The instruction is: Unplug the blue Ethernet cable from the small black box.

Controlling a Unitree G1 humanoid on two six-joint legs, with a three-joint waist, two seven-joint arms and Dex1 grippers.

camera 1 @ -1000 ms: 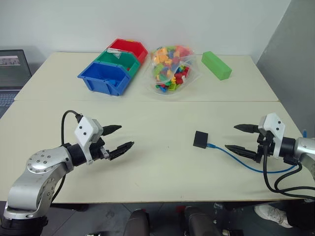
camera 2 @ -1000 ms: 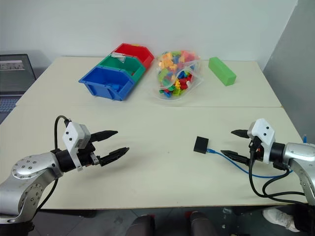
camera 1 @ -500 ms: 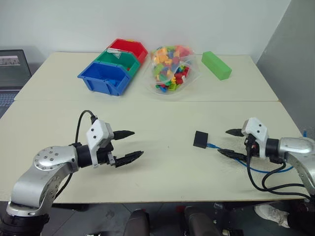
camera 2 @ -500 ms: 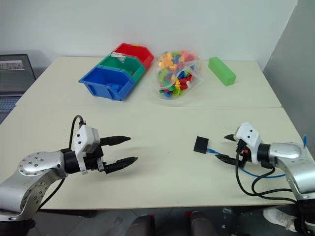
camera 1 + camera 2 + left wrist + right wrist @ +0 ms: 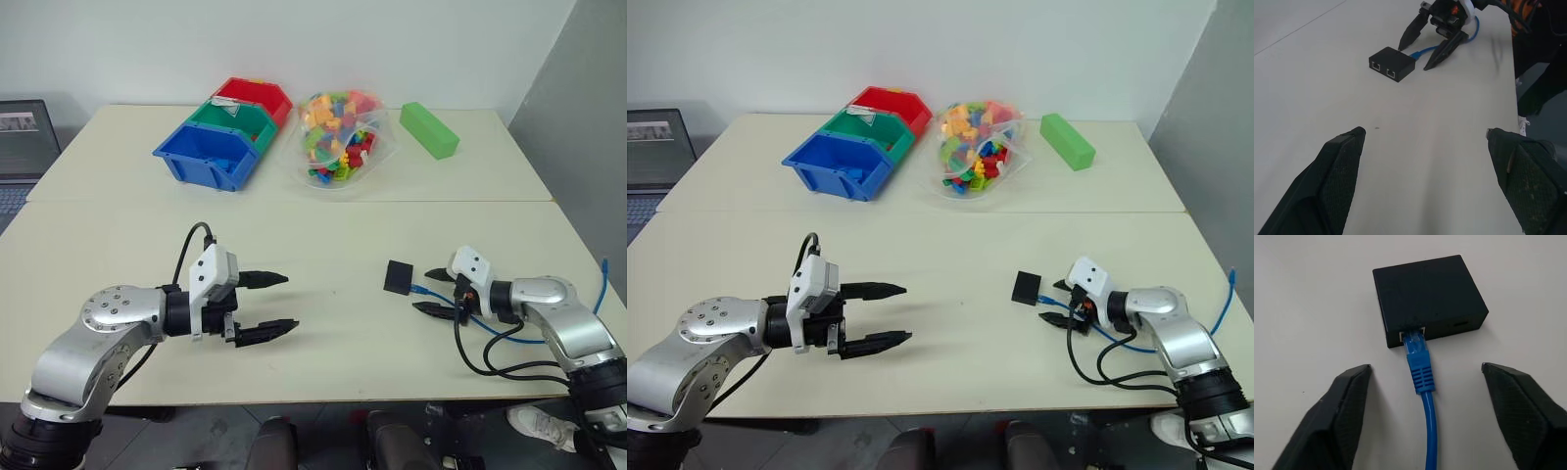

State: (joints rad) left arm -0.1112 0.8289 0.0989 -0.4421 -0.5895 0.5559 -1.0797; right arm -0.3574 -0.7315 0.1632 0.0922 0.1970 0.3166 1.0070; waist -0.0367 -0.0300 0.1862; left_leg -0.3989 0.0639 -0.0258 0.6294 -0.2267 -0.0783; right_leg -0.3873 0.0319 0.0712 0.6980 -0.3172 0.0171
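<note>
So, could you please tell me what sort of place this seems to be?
Probably a lab or office test bench: plain tables against a bare wall, stacked coloured sorting bins, a bag of toy bricks, and a laptop at the side.

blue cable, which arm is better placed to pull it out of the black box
Right. The right gripper sits open astride the blue cable just behind its plug, which is still seated in the black box. The left gripper hovers open over bare table, well short of the box.
</note>
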